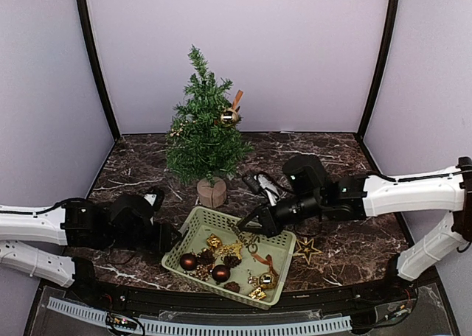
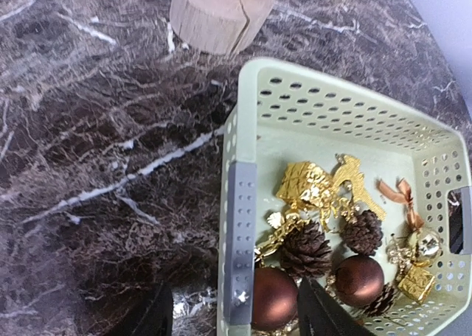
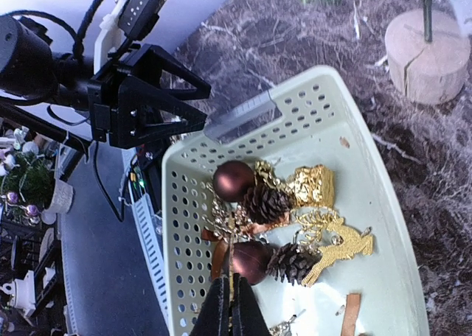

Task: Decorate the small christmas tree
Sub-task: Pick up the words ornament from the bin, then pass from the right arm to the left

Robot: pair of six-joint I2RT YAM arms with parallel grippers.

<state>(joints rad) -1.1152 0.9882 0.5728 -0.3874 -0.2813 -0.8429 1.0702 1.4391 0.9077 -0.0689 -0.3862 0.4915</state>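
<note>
Pale green plastic basket [image 2: 339, 111] sits between the two pincers.

Left pincer [image 3: 205, 106]: spread, fingers astride the basket wall at its grey grip [image 2: 240, 233]. One finger is outside, one inside above a brown ball [image 2: 273, 299]. No contact that I can see. Likely reason: placed to steady the basket while the other arm picks from it.

Right pincer [image 3: 231, 295]: pressed together, tips down inside the basket. A thin flat gold ornament, seen edge-on, stands out from its tips. Judged: already holding the ornament, hence the narrow pinch.

Contents, ahead of the right pincer's tips:
- second ball [image 3: 251, 259], just beside the tips
- two cones [image 3: 264, 202]
- gold parcel [image 3: 310, 185]
- gold reindeer [image 3: 343, 244]

Tree [image 1: 203, 122]: upright, beyond both pincers. Its stump [image 1: 212, 192] is just past the basket's far corner. One gold bauble [image 1: 229, 117] hangs on it already.

Gold star [image 1: 306, 249]: on the table outside the basket, behind the right pincer's tips, beside its arm.
</note>
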